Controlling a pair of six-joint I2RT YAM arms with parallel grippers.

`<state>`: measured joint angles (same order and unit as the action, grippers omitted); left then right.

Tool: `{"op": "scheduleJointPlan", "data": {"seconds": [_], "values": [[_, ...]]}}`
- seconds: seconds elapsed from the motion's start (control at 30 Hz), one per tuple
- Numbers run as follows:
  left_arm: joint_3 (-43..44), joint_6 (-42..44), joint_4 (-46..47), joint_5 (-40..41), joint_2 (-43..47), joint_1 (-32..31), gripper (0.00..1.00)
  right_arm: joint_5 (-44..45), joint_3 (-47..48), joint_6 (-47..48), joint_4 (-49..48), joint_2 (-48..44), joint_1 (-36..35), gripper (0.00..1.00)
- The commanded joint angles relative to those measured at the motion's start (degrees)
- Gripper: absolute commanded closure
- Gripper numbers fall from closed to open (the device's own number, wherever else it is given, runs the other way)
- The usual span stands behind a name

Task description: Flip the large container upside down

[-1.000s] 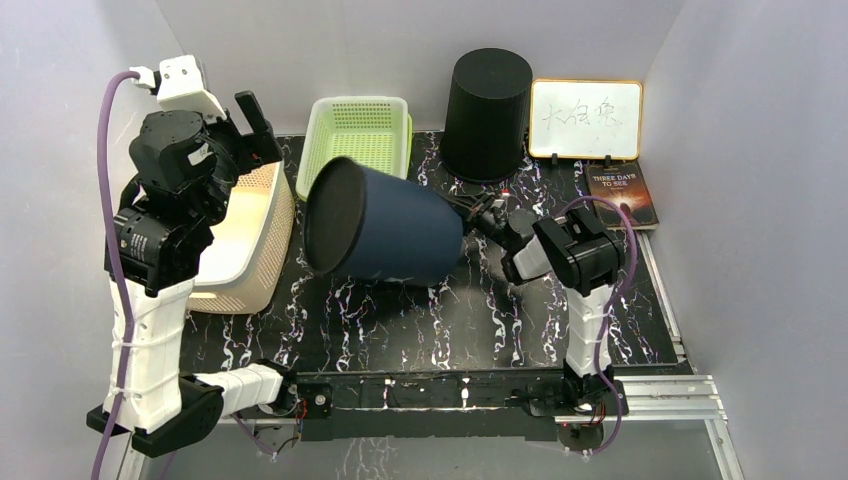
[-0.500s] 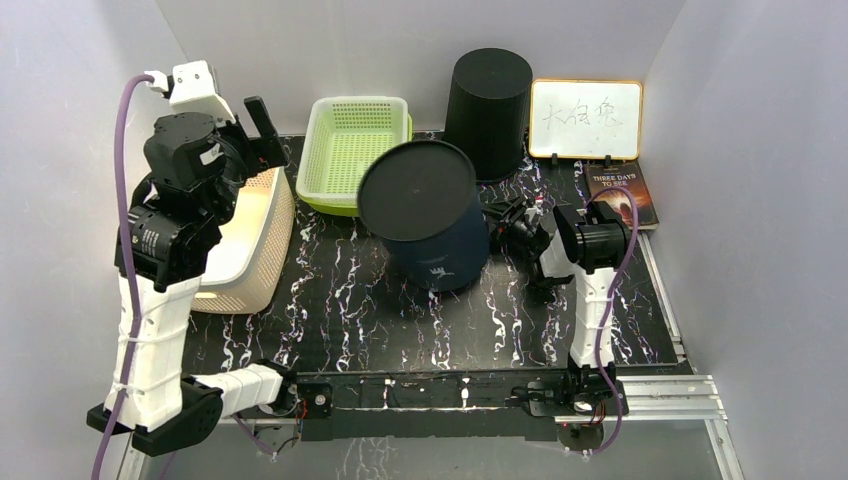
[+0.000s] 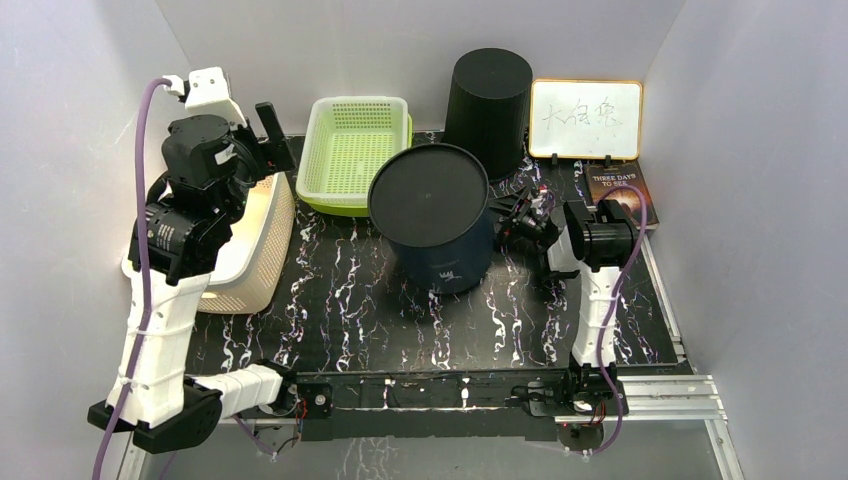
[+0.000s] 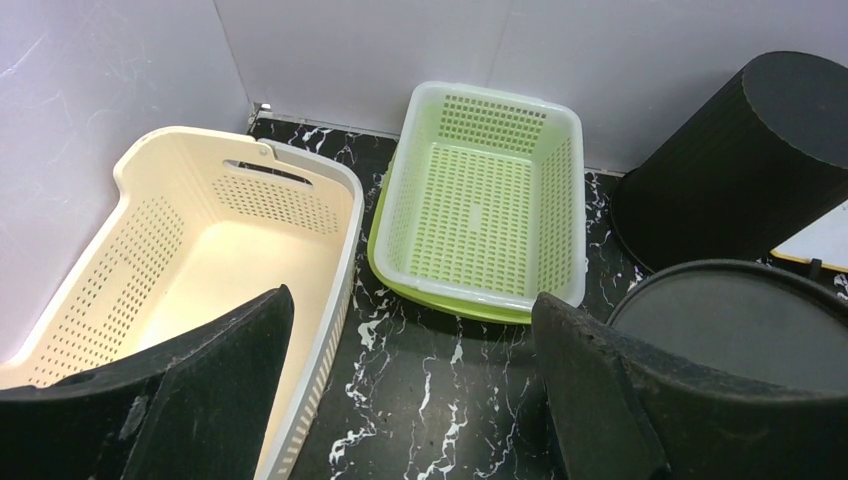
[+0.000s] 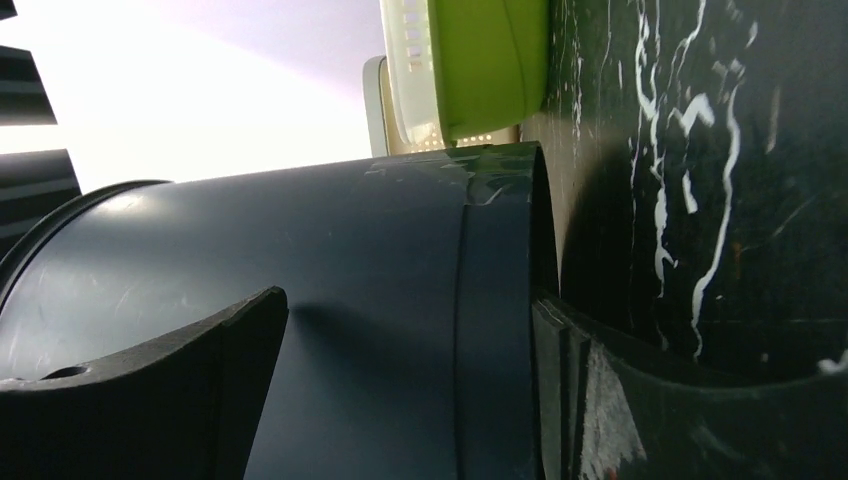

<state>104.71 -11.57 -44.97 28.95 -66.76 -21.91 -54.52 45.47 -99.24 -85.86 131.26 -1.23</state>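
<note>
- The large dark navy plastic container [image 3: 432, 215] stands upside down at the middle of the black, white-veined marble-pattern tabletop [image 3: 350, 320]. Its open mouth is down and its flat round base faces up.
- It is a smooth, round, tapered tub, wider at the mouth. A thicker rim band rests on the tabletop, and a small white logo is printed low on the near wall.
- In the right wrist view its wall [image 5: 300, 300] looks glossy and lightly scuffed, with a clear step where the rim band begins.
- The right end effector [image 3: 520, 215] sits just beside the container's right side, released. Its fingers are spread wide, with the wall and rim showing in the gap [image 5: 408, 298]. I cannot tell whether either finger touches it.
- The left end effector [image 3: 262, 140] hangs raised over the left rear of the tabletop, also released, with nothing between its fingers [image 4: 412, 300].
- A lime-green rectangular plastic basket [image 3: 355, 150] with a fine perforated mesh sits behind and left of the container.
- A cream perforated plastic laundry basket [image 3: 270, 215] with a slotted handle lies at the far left.
- A black ribbed tapered bin [image 3: 488, 110] stands inverted at the back, near the container.
- A wood-framed whiteboard [image 3: 585, 118] with handwriting leans on the rear wall. A dark paperback book [image 3: 620, 190] lies flat in front of it.
</note>
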Motion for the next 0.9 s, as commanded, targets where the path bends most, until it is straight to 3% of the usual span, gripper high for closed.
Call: {"op": "scheduleJointPlan", "data": {"seconds": [0.0, 0.17, 0.33, 0.6, 0.87], "values": [[-1.5, 0.3, 2.1, -0.9, 0.9, -0.1, 0.12, 0.2, 0.5, -4.3, -18.0, 6.3, 4.8, 0.13], [-2.1, 0.5, 2.3, -1.0, 1.2, -0.1, 0.12, -1.5, 5.6, -4.3, -17.5, 9.1, 7.7, 0.03], [-2.7, 0.8, 2.3, -0.6, 1.1, -0.1, 0.12, -2.8, 9.3, -0.5, -11.7, 10.1, 9.0, 0.02], [-6.1, 0.8, 3.7, -0.4, 1.8, -0.1, 0.12, -2.7, 11.4, 30.5, 25.9, 1.8, 11.0, 0.02], [-7.6, 1.1, 4.2, -0.2, 1.9, -0.1, 0.12, 6.6, 14.4, 55.7, 57.9, -6.0, 11.2, 0.02]]}}
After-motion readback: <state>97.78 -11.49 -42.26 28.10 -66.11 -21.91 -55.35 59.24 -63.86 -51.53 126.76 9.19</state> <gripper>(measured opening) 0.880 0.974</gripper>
